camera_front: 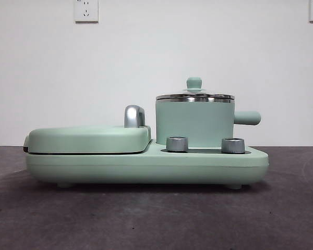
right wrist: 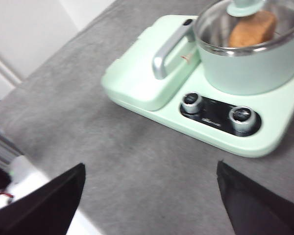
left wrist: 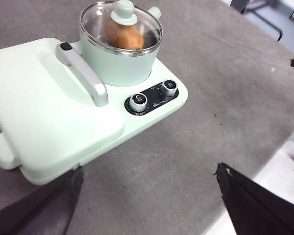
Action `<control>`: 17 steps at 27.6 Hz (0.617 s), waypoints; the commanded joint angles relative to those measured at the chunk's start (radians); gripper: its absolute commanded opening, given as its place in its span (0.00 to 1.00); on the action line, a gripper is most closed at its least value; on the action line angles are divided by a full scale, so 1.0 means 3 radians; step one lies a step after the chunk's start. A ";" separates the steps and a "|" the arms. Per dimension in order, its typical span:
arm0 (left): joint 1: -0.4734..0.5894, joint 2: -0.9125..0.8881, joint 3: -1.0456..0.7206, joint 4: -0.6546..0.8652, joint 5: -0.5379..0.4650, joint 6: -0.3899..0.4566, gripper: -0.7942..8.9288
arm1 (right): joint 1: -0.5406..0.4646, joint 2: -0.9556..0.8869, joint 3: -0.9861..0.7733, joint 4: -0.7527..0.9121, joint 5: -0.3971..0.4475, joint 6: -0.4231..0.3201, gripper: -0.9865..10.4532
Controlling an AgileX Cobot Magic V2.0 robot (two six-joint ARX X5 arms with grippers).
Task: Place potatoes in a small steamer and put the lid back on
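The small steamer [camera_front: 194, 124] is a mint-green pot with a steel rim and a stubby side handle, standing on the right half of the green cooker base [camera_front: 146, 166]. The glass lid [camera_front: 194, 96] with its green knob sits closed on it. The orange-brown potato [left wrist: 124, 35] lies inside the pot under the lid; it also shows in the right wrist view [right wrist: 252, 29]. My left gripper [left wrist: 147, 200] is open and empty, high above the table in front of the cooker. My right gripper [right wrist: 149, 196] is open and empty, also held back from the cooker.
The flat griddle cover [camera_front: 88, 138] with a chrome handle [camera_front: 134, 116] fills the cooker's left half. Two steel dials [camera_front: 177, 144] [camera_front: 232, 145] sit in front of the pot. Grey table surface [camera_front: 146, 219] lies all around. A white wall with sockets stands behind.
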State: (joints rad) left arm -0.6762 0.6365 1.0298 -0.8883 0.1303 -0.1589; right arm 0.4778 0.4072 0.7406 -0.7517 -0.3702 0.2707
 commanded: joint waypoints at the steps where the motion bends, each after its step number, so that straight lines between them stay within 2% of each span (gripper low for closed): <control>1: -0.0010 -0.0219 -0.0109 0.0045 0.0011 -0.0067 0.53 | 0.0024 0.0006 0.0022 0.0046 -0.0067 0.0036 0.46; 4: -0.0010 -0.0376 -0.0141 0.0046 0.0005 -0.0130 0.52 | 0.0024 0.0006 0.0022 0.0046 -0.0145 0.0038 0.46; 6: -0.0010 -0.0422 -0.0141 0.0045 0.0005 -0.0148 0.44 | 0.0024 0.0006 0.0022 0.0046 -0.0165 0.0038 0.46; 7: -0.0010 -0.0431 -0.0141 0.0042 0.0005 -0.0146 0.38 | 0.0024 0.0006 0.0022 0.0046 -0.0164 0.0037 0.45; 8: -0.0010 -0.0431 -0.0141 0.0041 0.0005 -0.0146 0.27 | 0.0024 0.0006 0.0022 0.0045 -0.0165 0.0037 0.42; 9: -0.0010 -0.0431 -0.0141 0.0031 0.0005 -0.0146 0.06 | 0.0024 0.0006 0.0022 0.0037 -0.0186 0.0034 0.25; 10: -0.0009 -0.0429 -0.0142 0.0027 0.0004 -0.0148 0.11 | 0.0024 0.0006 0.0022 0.0037 -0.0206 0.0027 0.08; 11: -0.0009 -0.0423 -0.0142 0.0022 -0.0001 -0.0148 0.09 | 0.0024 0.0006 0.0022 0.0037 -0.0211 0.0019 0.11; 17: -0.0010 -0.0407 -0.0141 0.0011 0.0000 -0.0148 0.09 | 0.0024 0.0006 0.0022 0.0039 -0.0200 0.0020 0.10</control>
State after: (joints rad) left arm -0.6746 0.5095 0.9787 -0.8925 0.1299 -0.1997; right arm 0.4778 0.4072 0.7406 -0.7506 -0.4271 0.2741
